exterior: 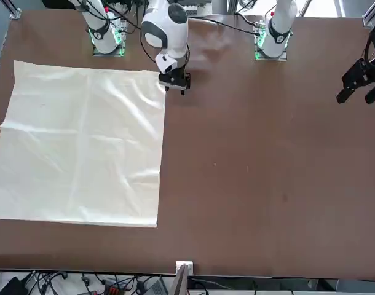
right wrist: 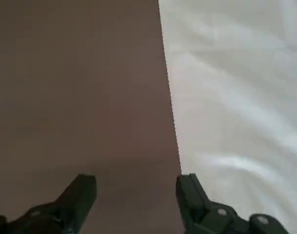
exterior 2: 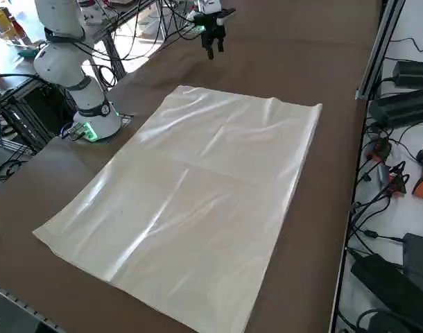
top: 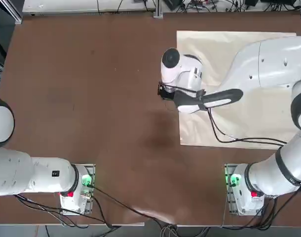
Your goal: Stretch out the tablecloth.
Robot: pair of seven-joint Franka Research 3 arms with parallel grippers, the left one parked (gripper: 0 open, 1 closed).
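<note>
Across the brown table [exterior: 267, 153] we are hovering our right end effector [right wrist: 136, 195], released and empty; the tablecloth [exterior: 83, 141] is lying flat just beside it, apparently already spread.

Creased satiny tablecloth [exterior: 83, 141], matt brown table [exterior: 267, 160]

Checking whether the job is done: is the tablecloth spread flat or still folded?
Spread: the tablecloth lies as one flat sheet, softly creased, all four corners out. The right gripper hangs open beside its edge.
</note>
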